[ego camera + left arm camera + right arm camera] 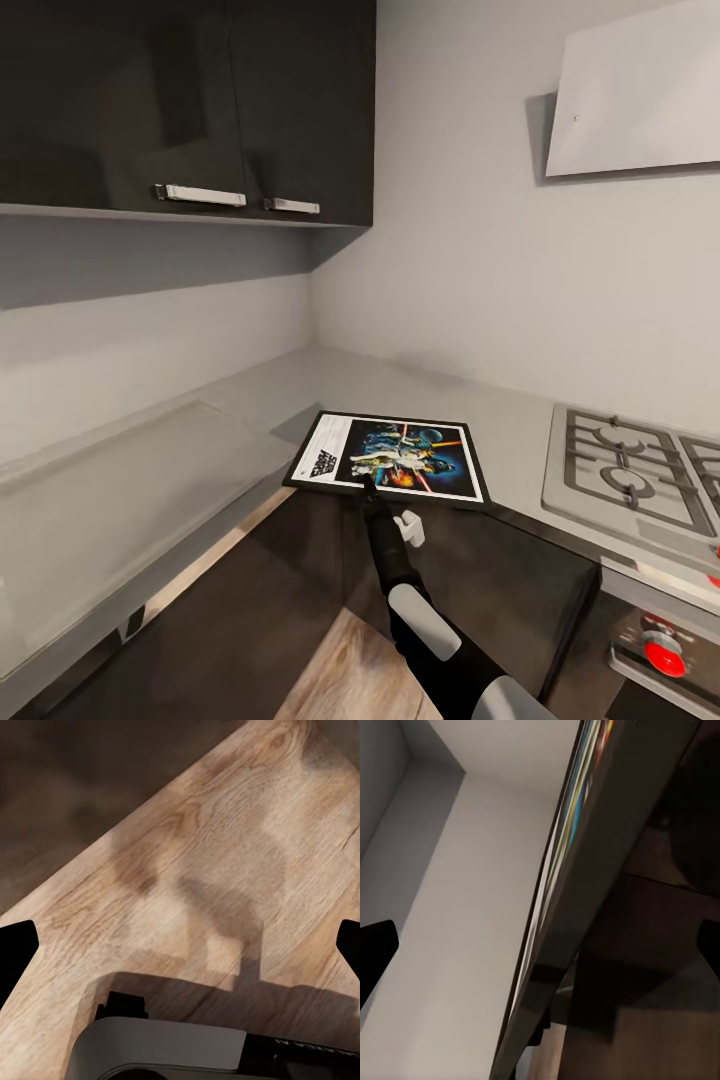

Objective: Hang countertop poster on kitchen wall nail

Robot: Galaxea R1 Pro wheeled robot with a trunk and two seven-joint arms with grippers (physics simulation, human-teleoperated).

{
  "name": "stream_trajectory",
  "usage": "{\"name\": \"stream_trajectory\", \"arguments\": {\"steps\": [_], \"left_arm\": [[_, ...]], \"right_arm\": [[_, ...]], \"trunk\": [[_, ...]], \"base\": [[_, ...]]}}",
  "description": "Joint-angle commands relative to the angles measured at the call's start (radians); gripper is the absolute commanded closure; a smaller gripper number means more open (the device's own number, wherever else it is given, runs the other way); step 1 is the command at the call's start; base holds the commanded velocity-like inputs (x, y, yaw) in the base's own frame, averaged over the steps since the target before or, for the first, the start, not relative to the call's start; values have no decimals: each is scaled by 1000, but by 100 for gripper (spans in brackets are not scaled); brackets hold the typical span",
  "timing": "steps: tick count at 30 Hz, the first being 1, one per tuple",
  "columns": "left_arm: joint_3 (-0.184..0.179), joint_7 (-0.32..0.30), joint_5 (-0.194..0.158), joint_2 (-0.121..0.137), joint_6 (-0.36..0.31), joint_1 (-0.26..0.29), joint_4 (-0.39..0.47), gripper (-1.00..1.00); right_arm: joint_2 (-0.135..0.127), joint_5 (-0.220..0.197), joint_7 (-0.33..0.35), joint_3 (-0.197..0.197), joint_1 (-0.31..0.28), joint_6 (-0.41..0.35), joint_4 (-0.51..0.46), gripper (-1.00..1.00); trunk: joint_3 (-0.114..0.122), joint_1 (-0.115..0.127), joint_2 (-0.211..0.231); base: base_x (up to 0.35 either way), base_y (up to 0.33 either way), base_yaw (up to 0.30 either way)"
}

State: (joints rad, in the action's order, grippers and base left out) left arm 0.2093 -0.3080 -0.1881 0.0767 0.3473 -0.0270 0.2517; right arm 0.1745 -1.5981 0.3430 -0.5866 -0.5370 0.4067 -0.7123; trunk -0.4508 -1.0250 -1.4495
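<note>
Your right tool (368,487) meets the near edge of the flat, black-framed poster (392,458) on the smooth grey countertop (180,470); its grip cannot be told. Your left tool (180,945), fingers spread, faces grained wooden floor (225,832).

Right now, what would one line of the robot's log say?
poster: flat on kitchen countertop, overhanging front edge | right gripper: at poster's near edge, jaws unclear | left gripper: open over wood floor

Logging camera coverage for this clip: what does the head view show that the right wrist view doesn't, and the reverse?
Head view: the whole poster face up at the kitchen countertop edge, the right gripper at its near edge, the hob, the wall cabinets.

Right wrist view: the poster's edge seen edge-on, with dark cabinet front beneath.

Both: the poster, the grey countertop and the wall.
</note>
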Motion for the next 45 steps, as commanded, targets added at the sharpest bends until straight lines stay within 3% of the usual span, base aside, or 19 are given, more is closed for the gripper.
{"name": "stream_trajectory", "arguments": {"steps": [1, 45], "left_arm": [[3, -10, -11, 0, -2, -1, 1, -100], [7, -10, -11, 2, -2, -1, 3, -100]], "right_arm": [[0, -11, 7, -5, -1, 6, 2, -100], [0, -13, 7, -6, -1, 3, 3, -100]], "trunk": [[-1, 0, -1], [-1, 0, -1]], "base": [[3, 0, 0], [11, 0, 0]]}}
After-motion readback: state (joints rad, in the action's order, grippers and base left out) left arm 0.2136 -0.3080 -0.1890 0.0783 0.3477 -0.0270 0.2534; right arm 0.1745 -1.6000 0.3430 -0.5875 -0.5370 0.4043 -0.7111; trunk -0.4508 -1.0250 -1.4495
